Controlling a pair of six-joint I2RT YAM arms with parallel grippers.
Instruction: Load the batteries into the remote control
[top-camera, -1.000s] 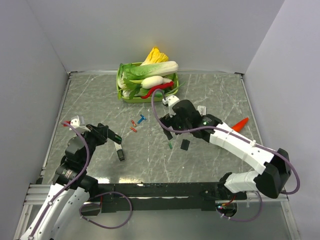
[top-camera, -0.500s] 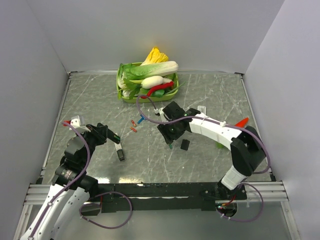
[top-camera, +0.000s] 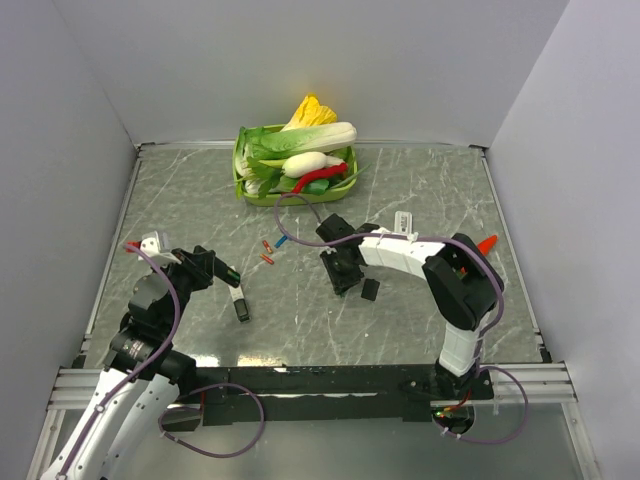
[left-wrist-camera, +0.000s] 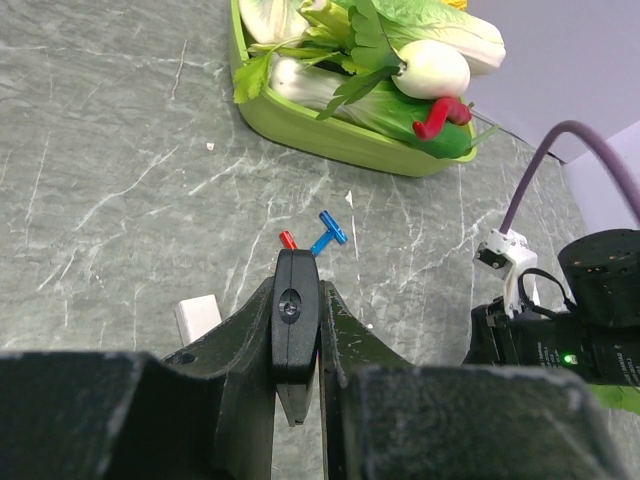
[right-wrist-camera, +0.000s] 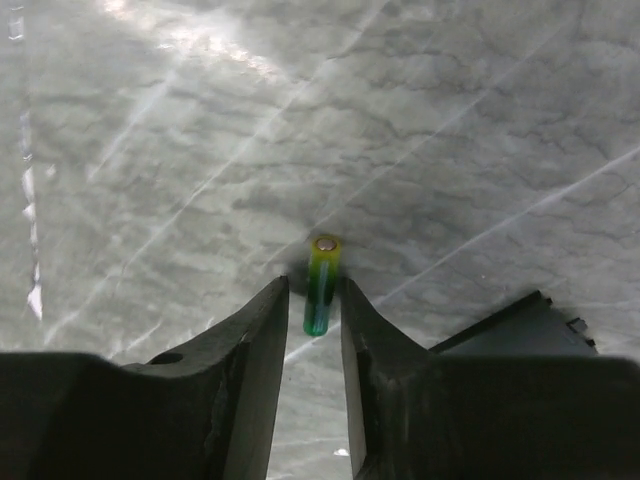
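My left gripper (top-camera: 226, 277) (left-wrist-camera: 297, 345) is shut on the black remote control (top-camera: 240, 305) (left-wrist-camera: 293, 320), gripped by its broad faces above the table. My right gripper (top-camera: 343, 280) (right-wrist-camera: 314, 290) points down at the table with a green battery (right-wrist-camera: 321, 285) between its fingertips. Its jaws are narrow: the right finger is against the battery and a small gap shows on the left. Two red batteries (top-camera: 267, 252) and two blue ones (top-camera: 282, 241) (left-wrist-camera: 328, 231) lie on the table between the arms.
A black battery cover (top-camera: 370, 289) (right-wrist-camera: 520, 320) lies just right of my right gripper. A green tray (top-camera: 243, 188) of vegetables stands at the back. An orange-red carrot (top-camera: 487, 243) lies by the right wall.
My right arm has folded in and come down over the green battery, and its jaws have narrowed from wide open around it. The left arm and remote have not moved.
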